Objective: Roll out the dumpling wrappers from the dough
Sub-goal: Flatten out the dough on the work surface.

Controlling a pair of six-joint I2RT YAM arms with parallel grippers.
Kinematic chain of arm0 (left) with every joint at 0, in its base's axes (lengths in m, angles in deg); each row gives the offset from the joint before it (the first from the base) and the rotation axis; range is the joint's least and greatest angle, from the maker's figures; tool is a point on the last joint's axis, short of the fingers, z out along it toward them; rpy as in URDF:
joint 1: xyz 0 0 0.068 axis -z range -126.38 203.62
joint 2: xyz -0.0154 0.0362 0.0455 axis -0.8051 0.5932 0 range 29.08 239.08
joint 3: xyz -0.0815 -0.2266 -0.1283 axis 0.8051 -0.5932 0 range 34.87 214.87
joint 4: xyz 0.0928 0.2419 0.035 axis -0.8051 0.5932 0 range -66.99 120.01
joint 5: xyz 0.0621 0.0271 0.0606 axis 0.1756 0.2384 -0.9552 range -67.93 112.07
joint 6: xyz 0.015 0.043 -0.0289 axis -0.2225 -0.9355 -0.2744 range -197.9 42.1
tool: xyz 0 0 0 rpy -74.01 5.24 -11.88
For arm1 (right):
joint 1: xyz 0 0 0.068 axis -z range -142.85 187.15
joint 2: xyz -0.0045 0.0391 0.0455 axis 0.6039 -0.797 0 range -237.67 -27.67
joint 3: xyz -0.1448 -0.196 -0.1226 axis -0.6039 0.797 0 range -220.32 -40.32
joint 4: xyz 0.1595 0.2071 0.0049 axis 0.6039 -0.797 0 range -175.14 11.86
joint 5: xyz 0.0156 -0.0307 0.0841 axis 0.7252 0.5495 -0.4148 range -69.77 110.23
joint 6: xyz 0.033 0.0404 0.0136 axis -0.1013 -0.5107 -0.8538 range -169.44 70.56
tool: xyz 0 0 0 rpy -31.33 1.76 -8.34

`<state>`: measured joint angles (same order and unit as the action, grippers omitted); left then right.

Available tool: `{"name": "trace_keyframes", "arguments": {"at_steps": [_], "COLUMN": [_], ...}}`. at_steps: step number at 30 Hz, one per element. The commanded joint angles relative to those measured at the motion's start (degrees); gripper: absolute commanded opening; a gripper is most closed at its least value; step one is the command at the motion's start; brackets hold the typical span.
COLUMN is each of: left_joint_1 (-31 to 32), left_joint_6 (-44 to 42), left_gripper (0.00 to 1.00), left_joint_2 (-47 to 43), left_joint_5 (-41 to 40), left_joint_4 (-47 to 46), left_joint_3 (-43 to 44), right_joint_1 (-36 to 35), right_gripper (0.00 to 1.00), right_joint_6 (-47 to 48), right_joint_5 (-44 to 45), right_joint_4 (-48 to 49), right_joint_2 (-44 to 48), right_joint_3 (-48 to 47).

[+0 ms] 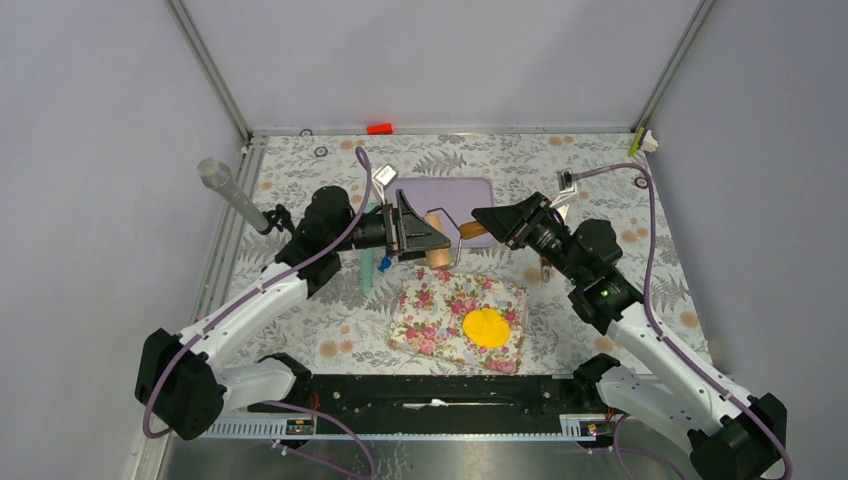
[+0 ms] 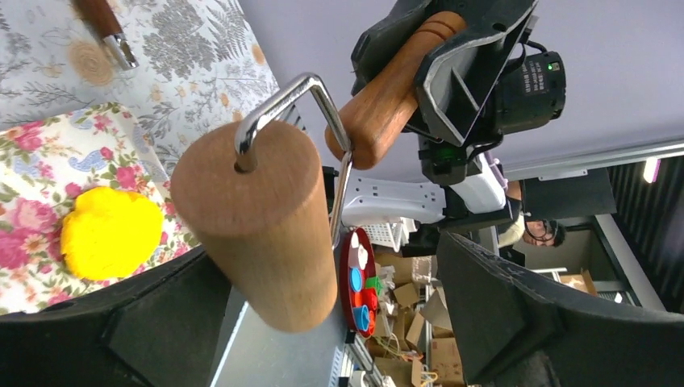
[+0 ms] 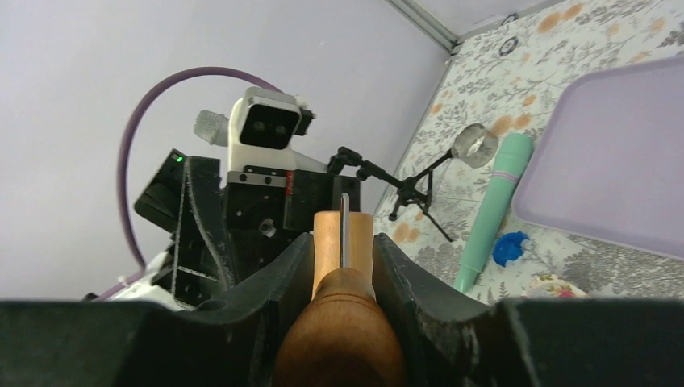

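The yellow dough (image 1: 487, 327) lies as a flattened, roundish lump on a floral mat (image 1: 440, 300); it also shows in the left wrist view (image 2: 109, 232). No small thin wrapper discs are in view. My right gripper (image 1: 485, 222) is shut on the dark wooden handle (image 3: 343, 339) of a small rolling pin and holds it in the air above the table. Its pale wooden roller (image 2: 266, 218) hangs from a bent wire frame (image 2: 294, 87). My left gripper (image 1: 418, 236) is wide open, with the roller (image 1: 437, 250) between its fingers (image 2: 516, 314) and apart from them.
A lilac tray (image 1: 445, 195) lies behind the grippers. A mint green tool (image 1: 368, 262) and a blue piece (image 3: 508, 248) lie left of the mat. A clear cylinder on a black stand (image 1: 228, 190) is at the left. A brown-handled tool (image 2: 105, 24) lies right of the mat.
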<state>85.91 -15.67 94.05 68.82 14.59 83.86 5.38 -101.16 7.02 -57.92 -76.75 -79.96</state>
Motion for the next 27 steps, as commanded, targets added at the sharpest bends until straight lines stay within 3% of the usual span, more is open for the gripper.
{"name": "trace_keyframes", "arguments": {"at_steps": [1, 4, 8, 13, 15, 18, 19, 23, 27], "left_joint_1": [2.12, 2.76, 2.86, 2.86, 2.82, 0.91, 0.16, -2.70, -3.13], "left_joint_6": [5.90, 6.22, 6.20, 6.65, 5.45, 0.31, -1.08, -6.63, -12.49], "left_gripper": [0.96, 0.91, 0.69, 0.28, 0.01, 0.00, 0.00, 0.00, 0.00], "left_joint_2": [2.51, 3.05, 3.72, 4.53, 4.90, 6.52, 6.50, 6.31, 5.79], "left_joint_5": [1.45, 0.11, -1.77, -3.76, -3.74, -0.02, 1.31, 7.53, 12.76], "left_joint_4": [-14.85, -15.19, -15.08, -15.08, -11.97, -1.36, 0.57, 6.48, 12.16], "left_joint_3": [-0.50, -0.33, -0.39, -0.74, 0.22, 4.44, 4.93, 6.90, 9.07], "right_joint_1": [0.15, 0.13, 0.13, 0.13, 0.13, 0.22, 0.19, 1.14, 3.07], "right_gripper": [0.00, 0.00, 0.00, 0.00, 0.01, 0.55, 0.66, 0.83, 0.84], "right_joint_6": [-7.71, -9.06, -9.80, -10.10, -9.43, -2.46, -0.13, 7.36, 6.94], "right_joint_5": [-1.37, -1.98, -2.83, -4.17, -5.53, -12.69, -15.23, -21.93, -29.51], "right_joint_4": [15.06, 15.74, 16.50, 14.72, 12.32, 1.52, -2.42, -12.64, -13.29], "right_joint_2": [-0.46, -1.64, -2.05, -1.90, -1.60, -2.60, -2.87, -2.14, -2.57], "right_joint_3": [1.50, 1.57, 1.92, 1.96, 1.48, -4.17, -5.96, -10.40, -10.36]}}
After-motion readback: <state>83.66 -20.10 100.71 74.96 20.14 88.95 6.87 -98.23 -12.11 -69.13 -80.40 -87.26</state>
